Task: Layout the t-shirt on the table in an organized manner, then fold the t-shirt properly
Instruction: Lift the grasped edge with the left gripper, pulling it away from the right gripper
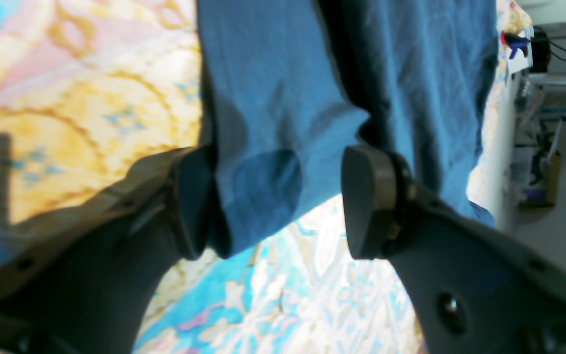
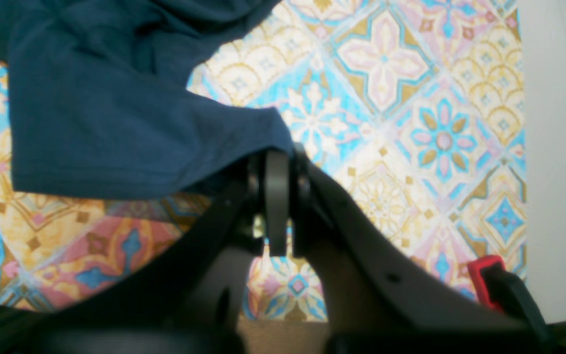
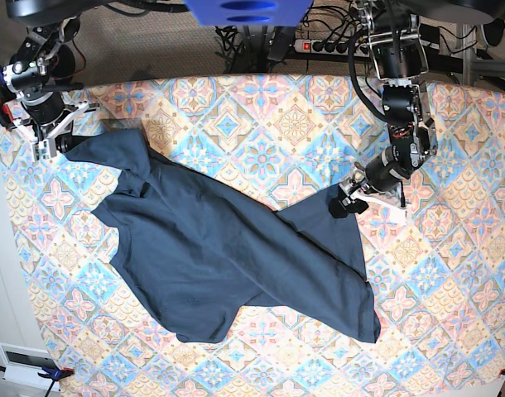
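Layout stage only, t-shirt [image 3: 236, 256] spread rumpled across table [image 3: 451, 273]; no fold begun.
Right gripper [image 2: 277, 162] pinches its far-left corner; left gripper [image 1: 273, 201], jaws apart, straddles the opposite edge.

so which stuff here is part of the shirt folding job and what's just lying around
Job:
- plain dark navy-blue cotton t-shirt
- pastel diamond-tiled table
- left gripper, open
- right gripper, shut on the t-shirt

Lying about:
- red-and-black clamp
- white power strip

T-shirt [image 3: 228, 256] plain navy; table [image 3: 451, 273] pastel floral diamond tiles.
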Available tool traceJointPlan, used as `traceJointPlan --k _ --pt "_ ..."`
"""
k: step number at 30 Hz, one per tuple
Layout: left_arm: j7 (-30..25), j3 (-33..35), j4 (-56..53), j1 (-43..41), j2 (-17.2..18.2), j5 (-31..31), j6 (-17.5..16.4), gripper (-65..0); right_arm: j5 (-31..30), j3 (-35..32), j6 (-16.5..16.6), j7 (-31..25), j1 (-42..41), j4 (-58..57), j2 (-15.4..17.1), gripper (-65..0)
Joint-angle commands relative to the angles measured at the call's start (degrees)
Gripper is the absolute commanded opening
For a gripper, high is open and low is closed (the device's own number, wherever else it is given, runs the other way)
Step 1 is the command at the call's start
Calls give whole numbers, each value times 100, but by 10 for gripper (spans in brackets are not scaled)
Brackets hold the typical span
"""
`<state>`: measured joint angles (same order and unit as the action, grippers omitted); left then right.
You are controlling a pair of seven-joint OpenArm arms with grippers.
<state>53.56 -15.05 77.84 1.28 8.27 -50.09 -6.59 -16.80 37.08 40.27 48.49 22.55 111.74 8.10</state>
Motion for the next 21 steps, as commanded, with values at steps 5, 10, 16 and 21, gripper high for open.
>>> traceJointPlan --k 5,10,16,21 --pt "-33 243 79 114 -58 -104 -49 -277 -74 50 -27 -132 -17 100 83 -644" --pt "-147 322 53 211 -67 -95 -57 -412 -74 50 -27 -132 -17 100 83 -644" --pt "-165 243 -105 518 3 -156 -57 -650 -74 50 -27 -132 -17 100 83 -644" --pt "-156 -398 211 624 232 -517 -57 -650 -74 288 -27 -141 -26 92 83 -644"
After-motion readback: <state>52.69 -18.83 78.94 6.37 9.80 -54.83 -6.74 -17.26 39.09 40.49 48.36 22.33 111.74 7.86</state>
